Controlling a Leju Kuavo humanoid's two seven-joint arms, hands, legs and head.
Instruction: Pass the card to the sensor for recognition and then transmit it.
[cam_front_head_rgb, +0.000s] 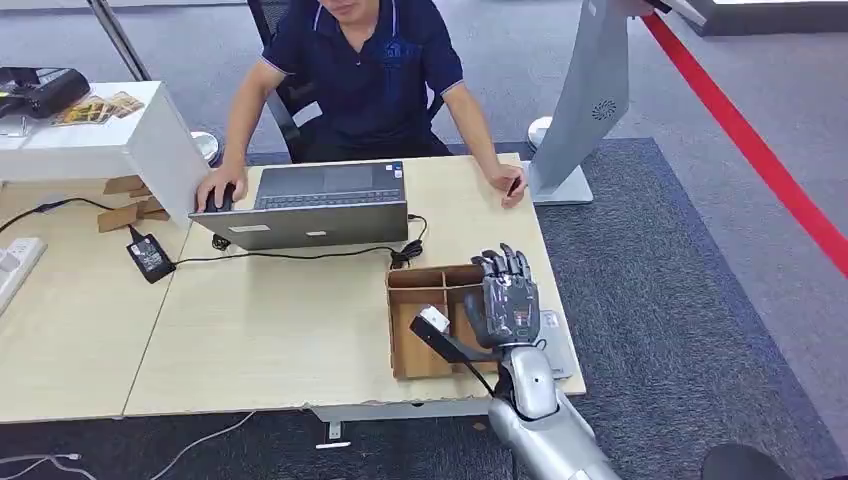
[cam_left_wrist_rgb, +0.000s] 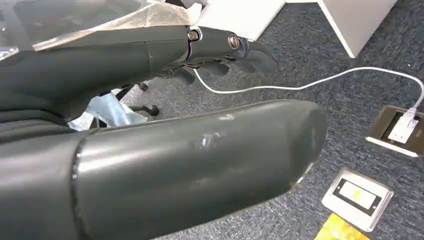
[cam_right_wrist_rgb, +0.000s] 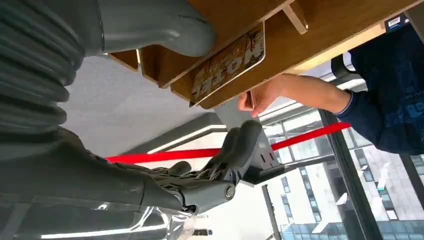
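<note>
One card (cam_right_wrist_rgb: 229, 66) in tray, beside right robot hand (cam_front_head_rgb: 508, 300).

A matt pale wood-grain table (cam_front_head_rgb: 280, 330) carries a raw brown cardboard divider box (cam_front_head_rgb: 412, 352) holding a glossy printed card (cam_right_wrist_rgb: 230, 65), beside the smooth grey plastic right hand (cam_front_head_rgb: 508, 300) on its satin silver metal arm (cam_front_head_rgb: 545, 415)
</note>
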